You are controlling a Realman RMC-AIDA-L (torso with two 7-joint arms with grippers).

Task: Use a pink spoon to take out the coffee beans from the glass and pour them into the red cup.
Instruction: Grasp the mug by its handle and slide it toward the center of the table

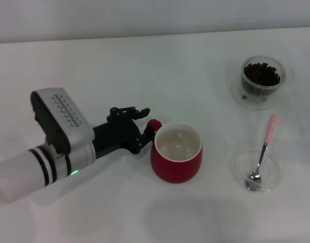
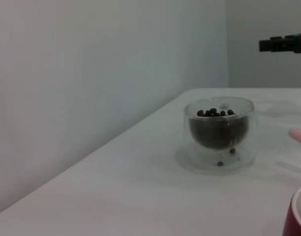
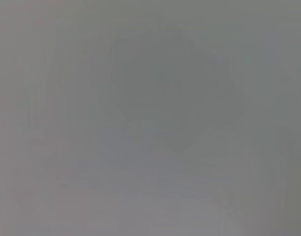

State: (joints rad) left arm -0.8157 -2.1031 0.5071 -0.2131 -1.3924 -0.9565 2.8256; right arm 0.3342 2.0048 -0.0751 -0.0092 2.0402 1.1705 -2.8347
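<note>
- Dark red and bulbous, the red cup [image 1: 176, 153] stands on the white table [image 1: 94, 212] nearest the robot, its white inside empty; in the left wrist view only a sliver of its rim [image 2: 296, 216] shows at the edge.
- The left gripper [image 1: 147, 126] lies low on the table to the cup's left, its black fingers [image 1: 136, 112] at the cup's small red loop handle [image 1: 153, 124], partly open.
- To the right of the cup, well apart from it, lies a shallow clear round dish [image 1: 257, 171].
- The pink spoon [image 1: 262, 152] rests with its silver bowl in that dish and its pale pink handle end pointing away from the robot, out over the dish's rim.
- Farther off on the right stands the glass [image 1: 262, 76], upright, with thick clear walls; the left wrist view shows it side-on [image 2: 219, 132].
- The coffee beans [image 1: 261, 74] fill the glass's inner bowl; a couple of loose ones [image 2: 226, 157] sit low at its base.
- Of the right gripper only the black fingertips appear, at the upper right edge of the left wrist view; its wrist camera gives only a flat grey blur.
</note>
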